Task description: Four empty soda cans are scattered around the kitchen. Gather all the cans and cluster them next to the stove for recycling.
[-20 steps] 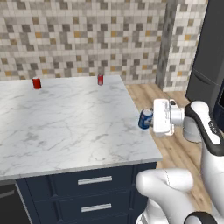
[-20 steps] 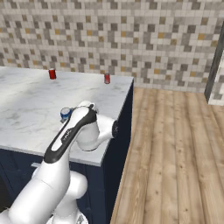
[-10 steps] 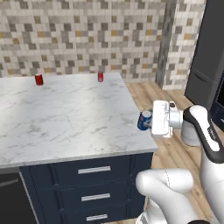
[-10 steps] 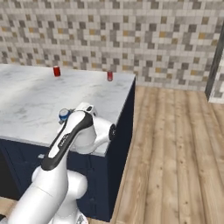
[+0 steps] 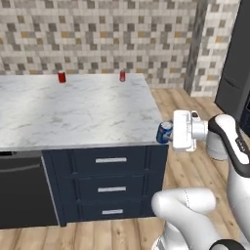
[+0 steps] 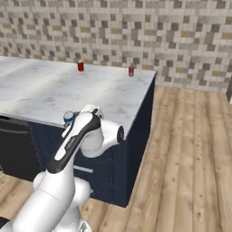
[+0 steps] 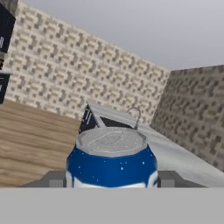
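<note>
While my gripper [image 5: 170, 134] clamps the blue soda can [image 5: 164, 132] off the corner of the marble counter [image 5: 73, 112], I should carry it level and steady; two red cans [image 5: 61, 76] stand at the far edge, but it belongs next to the stove.

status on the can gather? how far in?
Done: nothing visibly clustered yet; no stove appears in these views. In hand: the gripper is shut on the blue can, carried beside the counter's corner. Left: two red cans, left red can and right red can, stand apart along the counter's far edge.
</note>
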Tool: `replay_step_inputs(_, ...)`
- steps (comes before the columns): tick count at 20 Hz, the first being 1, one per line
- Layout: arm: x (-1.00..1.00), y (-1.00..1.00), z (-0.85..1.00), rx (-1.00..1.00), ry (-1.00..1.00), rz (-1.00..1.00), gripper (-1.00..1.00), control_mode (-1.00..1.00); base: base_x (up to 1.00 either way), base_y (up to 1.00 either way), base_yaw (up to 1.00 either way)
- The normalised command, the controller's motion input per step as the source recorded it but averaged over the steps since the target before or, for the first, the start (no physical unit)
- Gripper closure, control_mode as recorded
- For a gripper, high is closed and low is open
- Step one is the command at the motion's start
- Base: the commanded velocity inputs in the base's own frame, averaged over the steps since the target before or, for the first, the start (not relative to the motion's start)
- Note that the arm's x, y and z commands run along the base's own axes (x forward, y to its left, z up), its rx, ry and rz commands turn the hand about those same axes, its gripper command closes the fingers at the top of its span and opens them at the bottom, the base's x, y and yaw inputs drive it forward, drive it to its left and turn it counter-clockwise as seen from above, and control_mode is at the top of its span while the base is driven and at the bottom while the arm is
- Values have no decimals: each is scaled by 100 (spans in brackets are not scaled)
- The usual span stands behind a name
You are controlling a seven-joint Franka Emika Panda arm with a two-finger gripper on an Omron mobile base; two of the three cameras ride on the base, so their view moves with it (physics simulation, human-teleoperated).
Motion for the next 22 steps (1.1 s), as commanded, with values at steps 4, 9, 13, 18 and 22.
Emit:
replay_step_inputs(4,0,0,0,0,0,0,100,100,-5,43,31)
replay_step_inputs(9,0,0,0,0,0,0,100,100,-4,42,41)
replay_step_inputs(13,0,0,0,0,0,0,100,100,-3,32,45)
replay_step_inputs(18,0,0,0,0,0,0,100,100,-3,30,45)
replay_step_inputs(22,0,0,0,0,0,0,100,100,-2,27,46)
